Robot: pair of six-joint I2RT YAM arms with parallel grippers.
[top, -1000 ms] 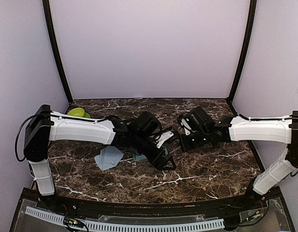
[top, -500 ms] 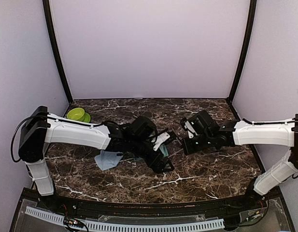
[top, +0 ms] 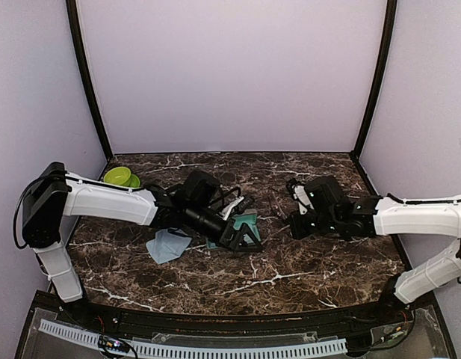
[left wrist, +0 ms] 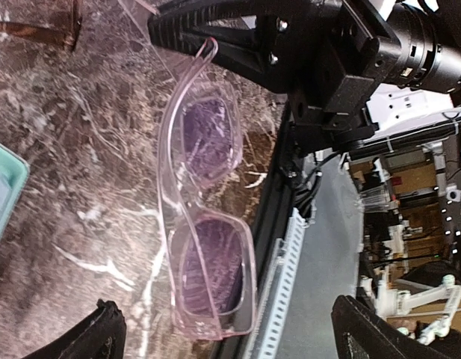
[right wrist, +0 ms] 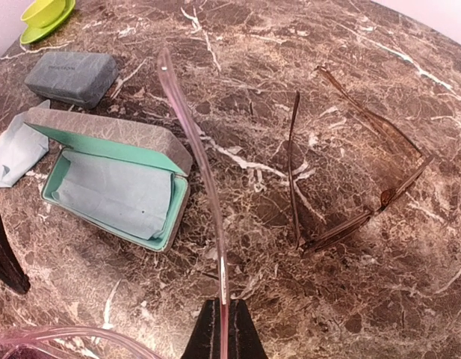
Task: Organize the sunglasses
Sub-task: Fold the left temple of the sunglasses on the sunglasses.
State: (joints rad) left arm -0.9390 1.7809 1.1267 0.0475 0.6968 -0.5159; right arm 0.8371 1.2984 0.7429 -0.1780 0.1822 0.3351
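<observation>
The pink-purple sunglasses (left wrist: 204, 224) hang unfolded just above the table, lenses facing the left wrist camera. My right gripper (right wrist: 223, 329) is shut on one thin pink temple arm (right wrist: 193, 142); in the top view that gripper (top: 294, 224) sits right of centre. My left gripper (left wrist: 230, 336) is open, its fingertips (left wrist: 103, 336) set wide on either side of the lower lens without touching the frame. In the top view it (top: 243, 238) is over the open case. The dark brown sunglasses (right wrist: 342, 187) lie unfolded on the marble to the right of the pink arm.
An open grey case with teal lining (right wrist: 114, 179) holds a light blue cloth. A closed grey case (right wrist: 72, 75) lies behind it, and a loose blue cloth (top: 168, 244) to its left. A green bowl (top: 120, 176) stands at the back left. The table's front edge (left wrist: 282, 247) runs beside the pink lenses.
My left gripper has opened a little wider and moved slightly to the left. My right arm has shifted slightly right and nearer, still pinching the temple arm.
</observation>
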